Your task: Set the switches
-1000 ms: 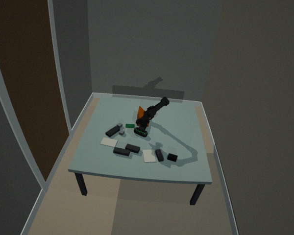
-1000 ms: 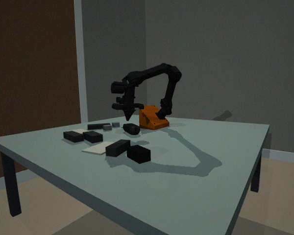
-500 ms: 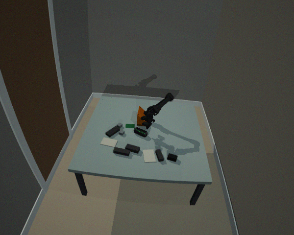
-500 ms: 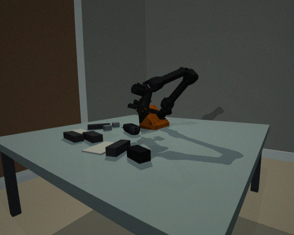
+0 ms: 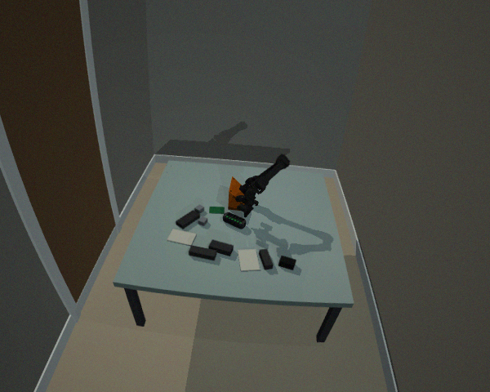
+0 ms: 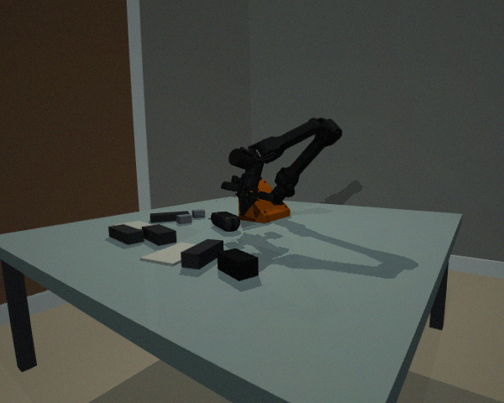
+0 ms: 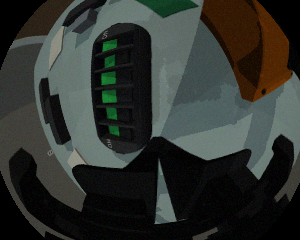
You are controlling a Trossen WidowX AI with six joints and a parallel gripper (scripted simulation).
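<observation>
The dark grey controller unit sits on its base on the bench near the arm's base. Its six rockers show in the wrist view in one row, each with a green end on the left. The first, third and fourth green patches from the top look wider than the other three; which ends are pressed down is hard to tell. The label is hidden underneath. My gripper is shut and empty, beside the unit's end nearest the bottom of the wrist view, on the arm-base side. Contact is not clearly visible.
The orange arm base stands close behind the gripper. A green plate lies left of the unit. Several dark blocks, two pale plates and two small grey blocks lie around the left and front of the bench.
</observation>
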